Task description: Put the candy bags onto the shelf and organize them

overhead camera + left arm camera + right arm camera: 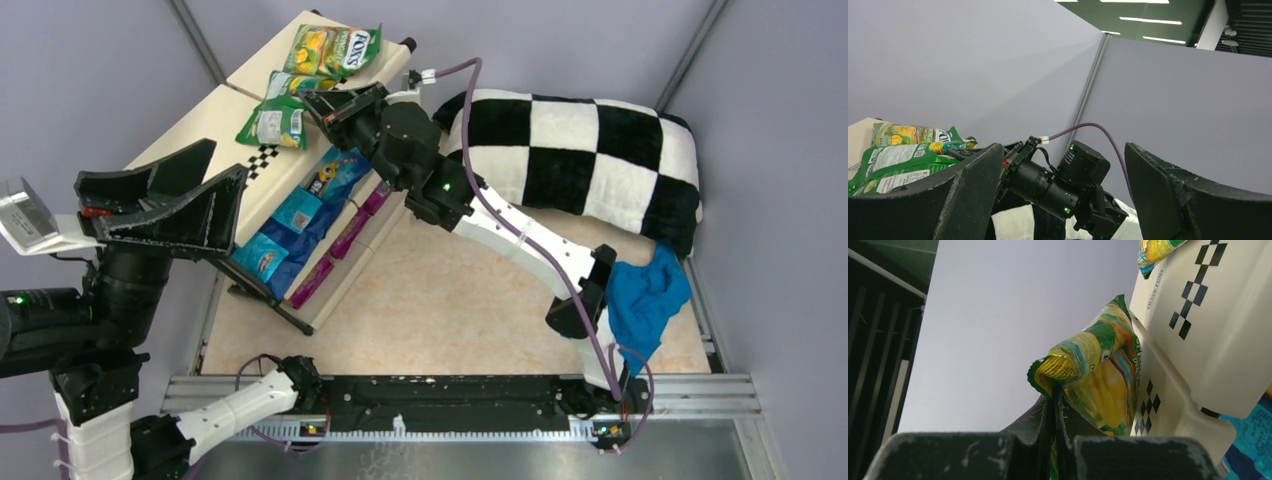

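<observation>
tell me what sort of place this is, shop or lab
Probably a robotics lab cell, not a shop: grey partition walls box in the table, two arms are bolted to a rail, and the right tool holds a candy bag at a small shelf.

Tabletop (450, 300): shelf (200, 122), checkered pillow (580, 150), blue cloth (645, 295)

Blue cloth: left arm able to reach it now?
Probably not: the blue cloth sits far right beside the pillow, with the right arm stretched across between it and the left gripper.
</observation>
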You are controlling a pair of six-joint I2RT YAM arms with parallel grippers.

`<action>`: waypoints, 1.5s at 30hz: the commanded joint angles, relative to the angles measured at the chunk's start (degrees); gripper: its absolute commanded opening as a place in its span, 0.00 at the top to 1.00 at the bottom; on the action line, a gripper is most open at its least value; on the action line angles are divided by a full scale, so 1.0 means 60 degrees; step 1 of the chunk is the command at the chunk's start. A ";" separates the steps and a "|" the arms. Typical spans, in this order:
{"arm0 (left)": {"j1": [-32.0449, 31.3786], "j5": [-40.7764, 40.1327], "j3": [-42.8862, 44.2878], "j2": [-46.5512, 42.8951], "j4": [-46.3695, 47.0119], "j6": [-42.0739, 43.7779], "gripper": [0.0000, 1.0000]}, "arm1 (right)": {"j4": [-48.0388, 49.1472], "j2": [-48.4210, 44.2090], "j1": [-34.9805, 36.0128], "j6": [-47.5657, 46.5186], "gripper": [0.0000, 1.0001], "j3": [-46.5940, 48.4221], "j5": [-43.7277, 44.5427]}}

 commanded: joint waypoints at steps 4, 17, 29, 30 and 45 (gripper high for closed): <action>-0.0016 -0.0256 -0.0019 -0.0137 -0.0112 -0.0138 0.04 | 0.0518 -0.0722 0.0153 0.0410 1.00 -0.0561 0.0848; -0.0016 -0.0396 0.0093 -0.0112 -0.0410 -0.0484 0.03 | 0.0851 0.0102 0.0146 -0.0072 1.00 0.0115 0.1985; -0.0016 -0.0583 0.0150 -0.0300 -0.0549 -0.0459 0.04 | 0.0288 0.1402 0.0094 -0.0067 1.00 0.1593 0.2270; -0.0016 -0.0596 0.0163 -0.0314 -0.0571 -0.0445 0.04 | 0.0342 0.1496 0.0088 -0.0133 1.00 0.1663 0.2293; -0.0016 -0.0719 0.0218 -0.0330 -0.0713 -0.0389 0.03 | 0.0786 0.1973 0.0042 -0.1250 0.78 0.2192 0.2197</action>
